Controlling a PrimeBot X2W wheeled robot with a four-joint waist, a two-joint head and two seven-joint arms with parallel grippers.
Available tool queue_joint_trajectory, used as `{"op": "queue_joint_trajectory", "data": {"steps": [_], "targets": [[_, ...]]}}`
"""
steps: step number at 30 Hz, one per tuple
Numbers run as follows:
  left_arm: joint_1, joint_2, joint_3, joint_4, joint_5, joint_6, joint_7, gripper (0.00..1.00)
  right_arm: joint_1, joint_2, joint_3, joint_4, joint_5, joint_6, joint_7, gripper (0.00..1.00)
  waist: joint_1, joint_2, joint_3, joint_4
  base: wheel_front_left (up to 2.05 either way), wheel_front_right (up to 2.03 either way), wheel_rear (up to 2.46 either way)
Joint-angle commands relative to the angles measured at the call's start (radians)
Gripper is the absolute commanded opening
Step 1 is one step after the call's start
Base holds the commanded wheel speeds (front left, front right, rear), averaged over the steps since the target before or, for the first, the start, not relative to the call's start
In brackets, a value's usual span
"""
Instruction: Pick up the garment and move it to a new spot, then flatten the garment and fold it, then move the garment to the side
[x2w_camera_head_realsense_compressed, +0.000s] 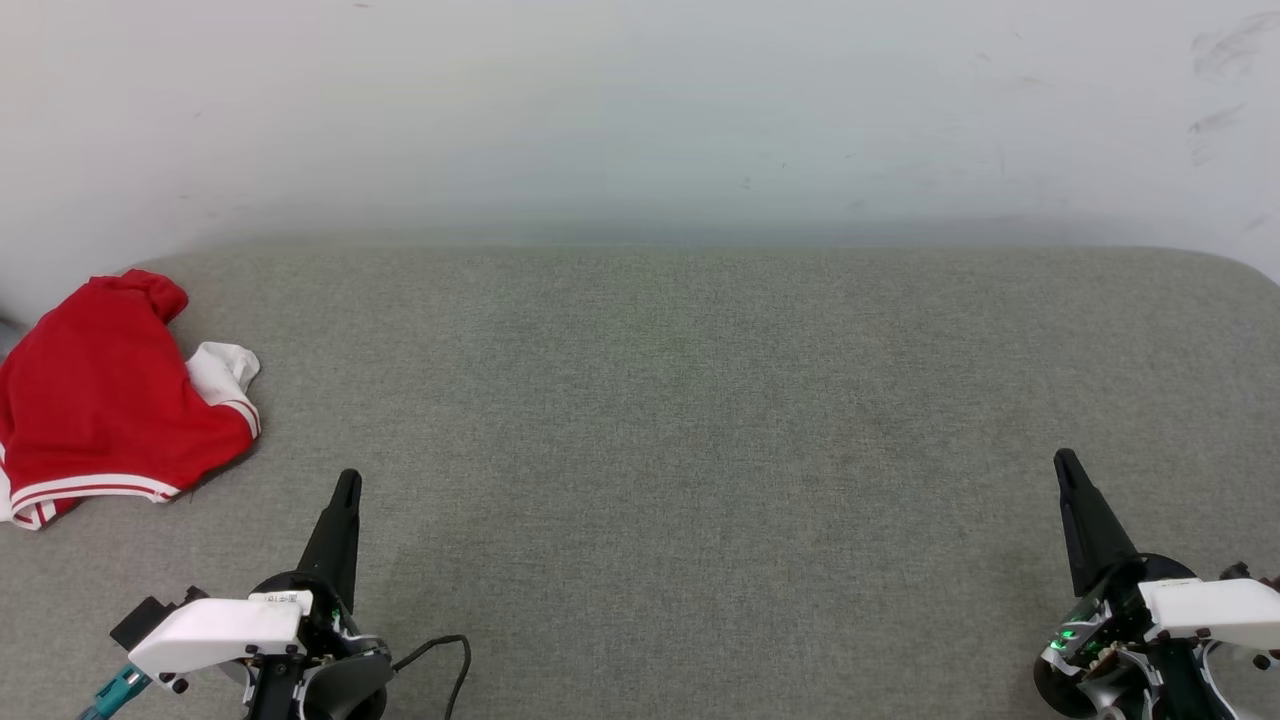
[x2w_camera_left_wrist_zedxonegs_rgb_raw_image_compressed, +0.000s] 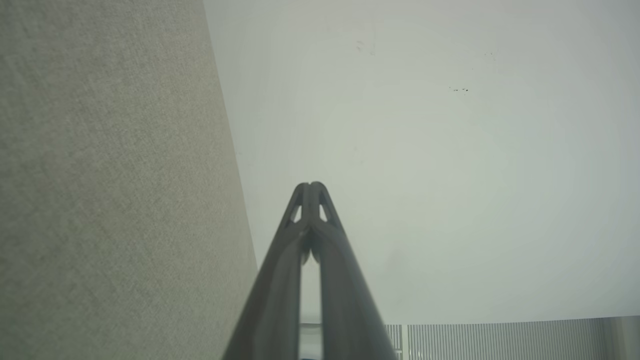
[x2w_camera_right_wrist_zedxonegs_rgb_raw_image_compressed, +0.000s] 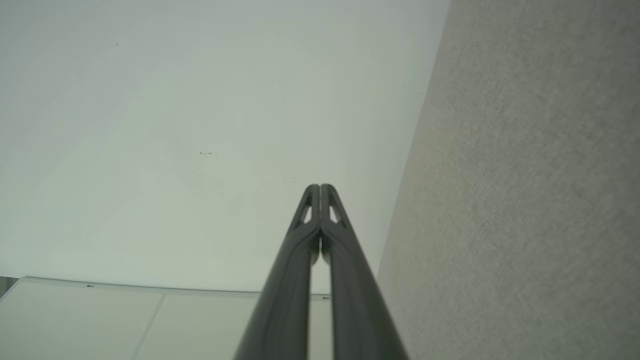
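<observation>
Head view: the garment (x2w_camera_head_realsense_compressed: 105, 400) lies bunched at the left edge of the worktop (x2w_camera_head_realsense_compressed: 700, 400), toward the far corner. The left gripper (x2w_camera_head_realsense_compressed: 345, 488) and right gripper (x2w_camera_head_realsense_compressed: 1067, 468) sit near the front corners, empty.

Left wrist view: fingers (x2w_camera_left_wrist_zedxonegs_rgb_raw_image_compressed: 282, 280) pressed together.

Right wrist view: fingers (x2w_camera_right_wrist_zedxonegs_rgb_raw_image_compressed: 345, 280) pressed together.

Judged step: pickup, not yet begun. Next move: the left gripper reaches the garment and spreads its fingers.
</observation>
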Motion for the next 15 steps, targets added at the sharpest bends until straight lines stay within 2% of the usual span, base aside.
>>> {"op": "queue_joint_trajectory", "data": {"steps": [1, 15], "targets": [[-0.006, -0.001, 0.003, 0.0, 0.001, -0.003, 0.002, 0.0, -0.011, 0.004, 0.0, 0.001, -0.005, 0.0, 0.001, 0.0, 0.0, -0.0001, 0.0, 0.0, 0.0, 0.0, 0.0], [-0.006, -0.001, 0.002, 0.0, 0.001, -0.003, 0.002, 0.0, -0.011, 0.004, 0.0, 0.001, -0.005, 0.0, 0.001, 0.0, 0.0, -0.0001, 0.0, 0.0, 0.0, 0.0, 0.0]]}}
